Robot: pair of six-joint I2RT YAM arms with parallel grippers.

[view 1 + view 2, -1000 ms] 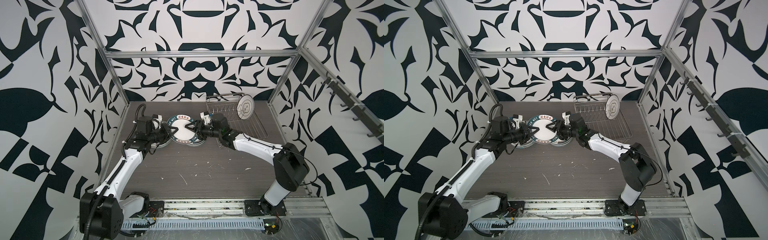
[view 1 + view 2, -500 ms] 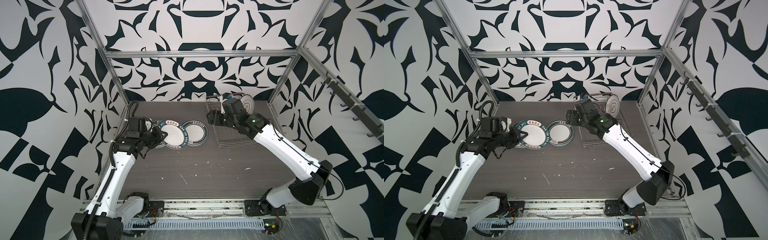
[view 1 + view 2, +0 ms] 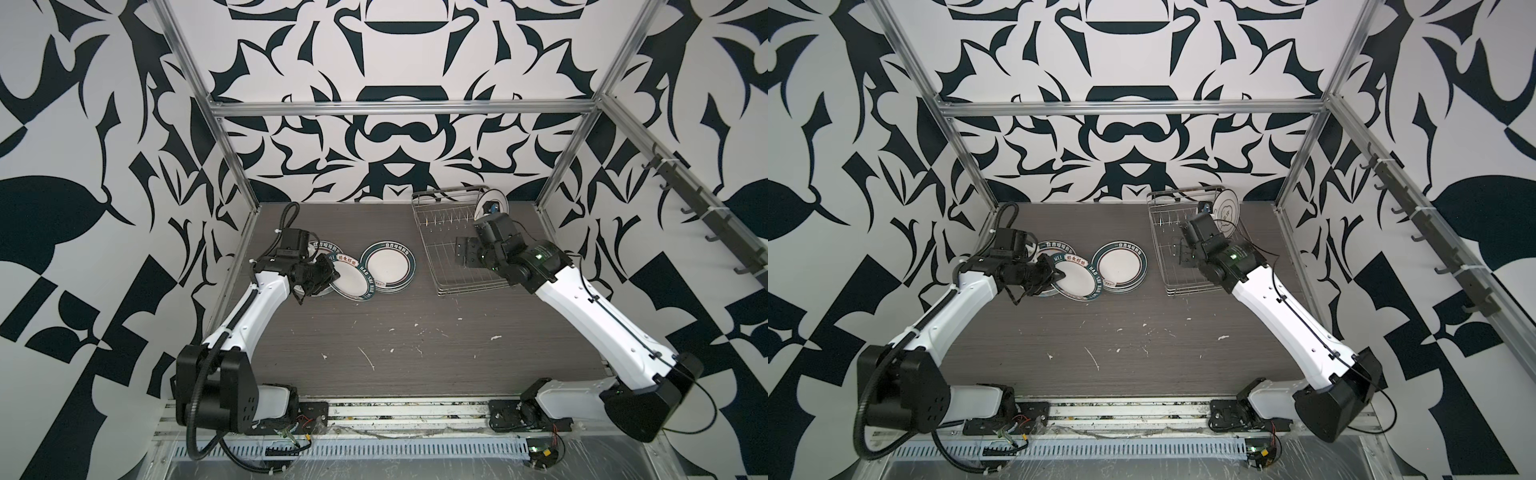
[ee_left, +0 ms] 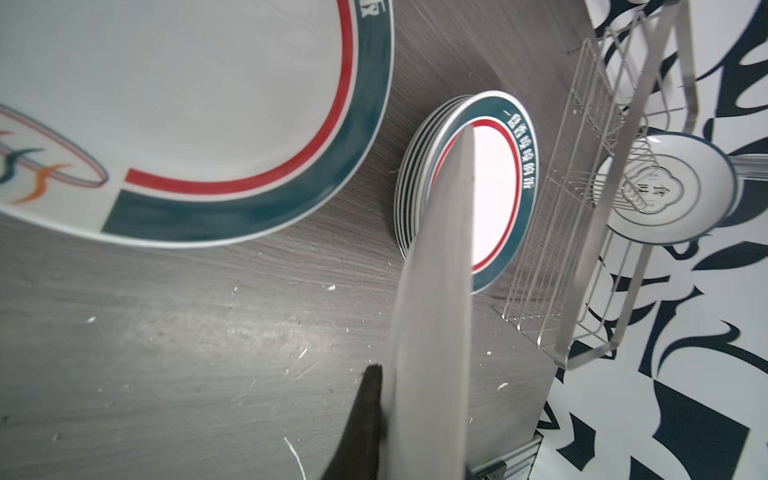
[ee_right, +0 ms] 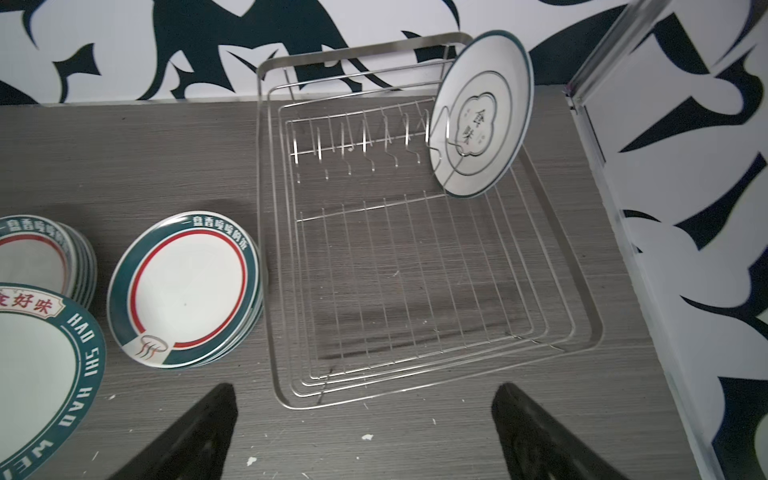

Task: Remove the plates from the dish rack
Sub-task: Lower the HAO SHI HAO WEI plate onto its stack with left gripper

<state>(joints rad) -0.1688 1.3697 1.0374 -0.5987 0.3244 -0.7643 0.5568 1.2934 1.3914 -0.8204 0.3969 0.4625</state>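
Right gripper (image 5: 365, 388) hangs wide open over the shiny wire dish rack (image 5: 415, 282), probably lining up for the only plate left in it. That's a small glossy cloud-emblem plate (image 5: 482, 112), propped upright between prongs at the far corner. Left gripper (image 3: 322, 276) is pinched on the rim of the big teal-rimmed plate (image 3: 353, 280), holding it tilted beside the stacked small plates (image 5: 183, 291) on the woodgrain table (image 5: 124, 145).
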